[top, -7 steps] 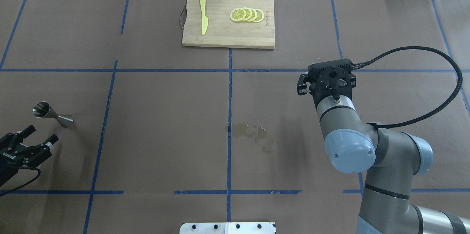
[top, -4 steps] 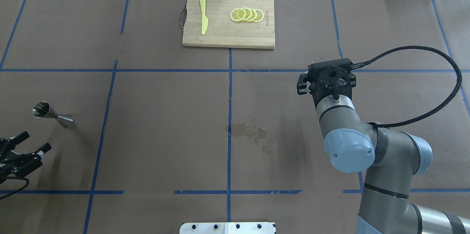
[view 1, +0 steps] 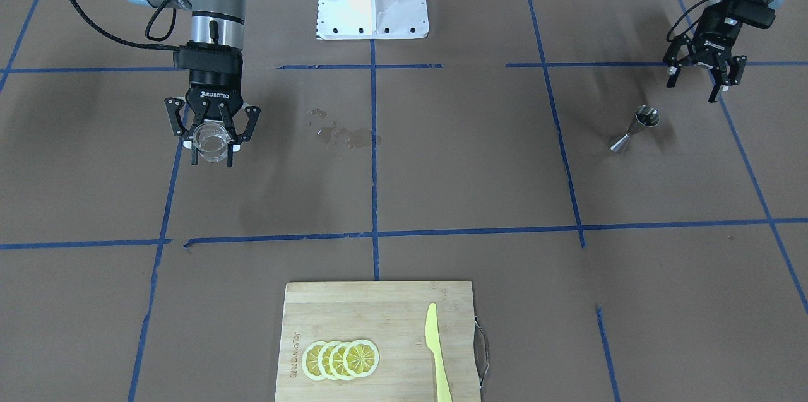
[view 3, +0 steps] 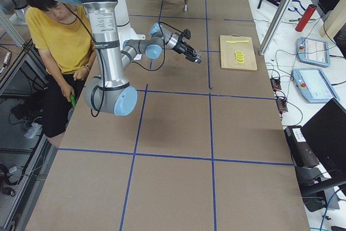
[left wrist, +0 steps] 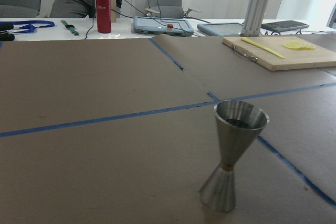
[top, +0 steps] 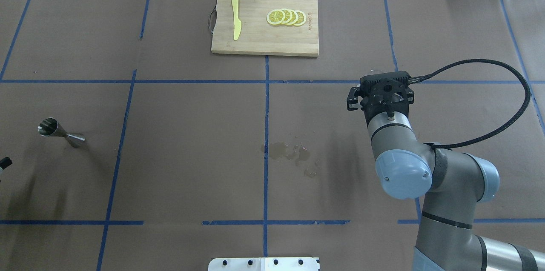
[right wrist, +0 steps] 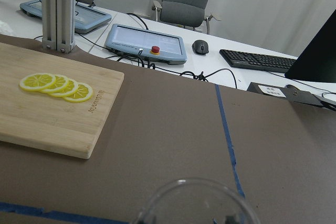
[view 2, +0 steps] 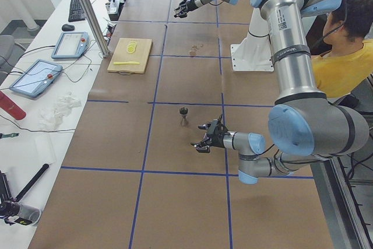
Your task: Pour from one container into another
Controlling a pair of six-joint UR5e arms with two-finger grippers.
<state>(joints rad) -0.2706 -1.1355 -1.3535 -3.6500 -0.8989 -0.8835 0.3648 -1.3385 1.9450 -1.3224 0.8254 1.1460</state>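
The clear glass cup (view 1: 211,139) sits between the fingertips of my right gripper (view 1: 212,154), which is shut on it well above the brown paper; its rim (right wrist: 194,203) fills the bottom of the right wrist view. From overhead the right gripper (top: 380,89) hides the cup. The steel hourglass jigger (view 1: 634,130) (top: 59,132) (left wrist: 233,161) stands upright and alone on the robot's left side. My left gripper (view 1: 694,88) hangs open and empty, apart from the jigger on the far side of it, and is almost out of the overhead view.
A wooden cutting board (top: 264,43) (view 1: 379,307) with lemon slices (top: 286,17) and a yellow knife (top: 236,16) lies at the far middle. A wet spill (top: 289,152) (view 1: 344,134) marks the paper near the centre. An operator in yellow (view 2: 344,56) sits behind the robot.
My left gripper has drawn back from the jigger toward the left edge, nearly leaving the overhead view. The right gripper has hardly moved. The jigger has not moved.
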